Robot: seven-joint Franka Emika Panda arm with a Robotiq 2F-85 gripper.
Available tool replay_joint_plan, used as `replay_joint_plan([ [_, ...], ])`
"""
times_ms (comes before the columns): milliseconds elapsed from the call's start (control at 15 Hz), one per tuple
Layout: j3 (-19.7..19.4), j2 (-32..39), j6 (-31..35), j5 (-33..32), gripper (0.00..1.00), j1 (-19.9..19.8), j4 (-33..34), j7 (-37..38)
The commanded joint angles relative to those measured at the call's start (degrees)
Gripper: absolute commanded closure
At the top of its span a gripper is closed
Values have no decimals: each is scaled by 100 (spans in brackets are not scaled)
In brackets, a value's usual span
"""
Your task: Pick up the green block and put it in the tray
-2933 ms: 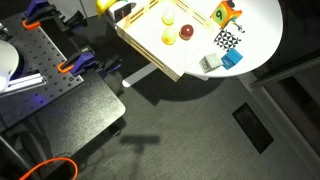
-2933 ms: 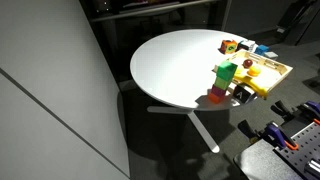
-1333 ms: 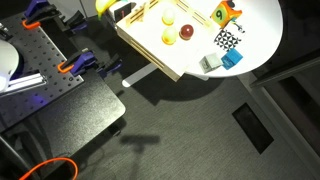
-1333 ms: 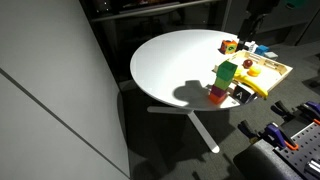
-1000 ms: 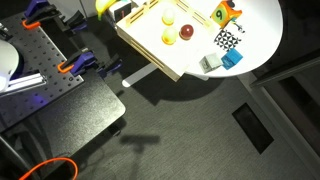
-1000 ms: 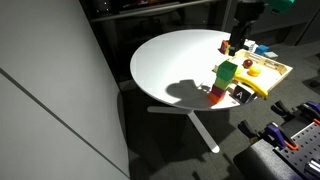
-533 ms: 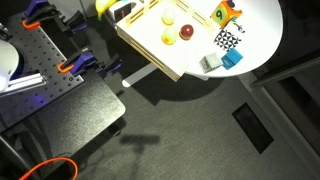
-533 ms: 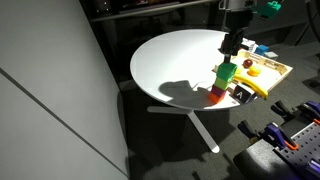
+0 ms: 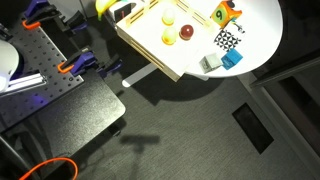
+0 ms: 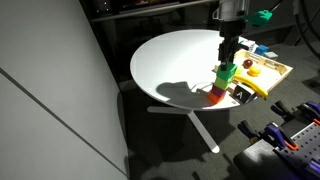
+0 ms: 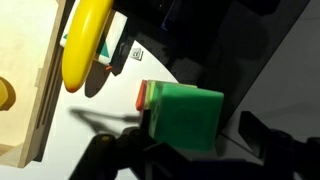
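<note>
Pincer point(image 10: 227, 55) hangs straight down over the green block point(image 10: 226, 71), fingertips just above its top in an exterior view. In the wrist view the pincer point(image 11: 190, 158) is spread, its dark fingers point(image 11: 108, 155) at either side of the block point(image 11: 185, 116); I cannot tell whether they touch it. The block is not in the tray point(image 10: 284, 70). It tops a small stack near the counter point(image 10: 170, 65) edge, just beside a tray corner, with a red block point(image 10: 216, 97) below it; the red one point(image 11: 141, 96) peeks out from behind in the wrist view. A banana point(image 10: 255, 89) lies along the tray's near rim, close to the stack, and shows point(image 11: 85, 45) beside the light wood point(image 11: 25, 70) in the wrist view.
</note>
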Motion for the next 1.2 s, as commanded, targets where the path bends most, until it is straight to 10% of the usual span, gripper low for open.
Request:
replay_joint_plan([
  [0,46,120,-70,-212,44,-18,157,276],
  [200,17,52,-95,-238,67,-53,136,320],
  [1133,-672,-1248,-18,-137,75,-761,-915,422],
])
